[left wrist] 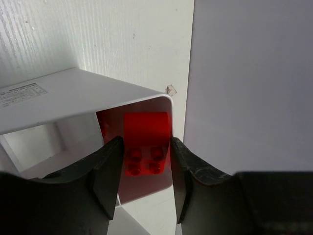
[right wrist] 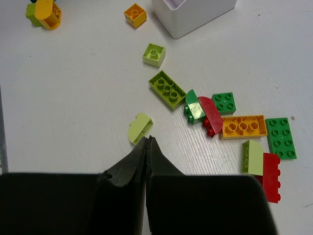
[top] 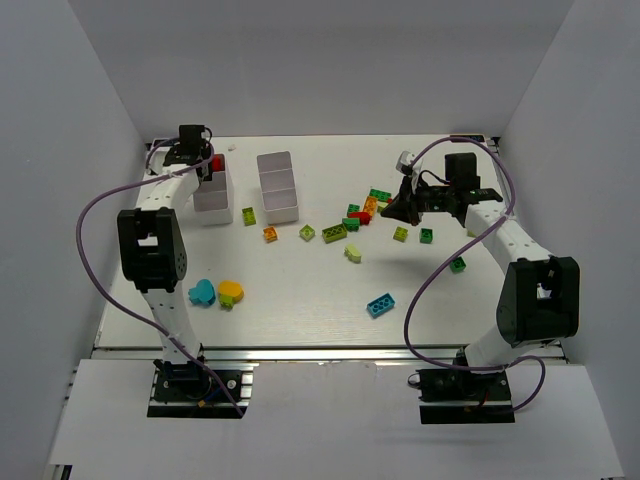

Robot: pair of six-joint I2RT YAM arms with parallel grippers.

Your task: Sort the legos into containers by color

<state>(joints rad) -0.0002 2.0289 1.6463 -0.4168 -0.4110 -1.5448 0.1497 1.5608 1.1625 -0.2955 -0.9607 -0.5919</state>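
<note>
Upper left: my left gripper (left wrist: 145, 143) brackets a red studded plastic brick (left wrist: 146, 128) over the white three-compartment plastic tray (left wrist: 73, 95), placed for dropping. I cannot tell whether it pinches. My right gripper (right wrist: 148, 141), pressed together and empty, hovers centre-right over loose bricks.

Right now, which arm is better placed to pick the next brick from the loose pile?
The right, I think. The right gripper hangs shut well above the pile, beside a lime curved brick. The left gripper is at the left tray, a red brick between its fingers, away from the pile.
</note>
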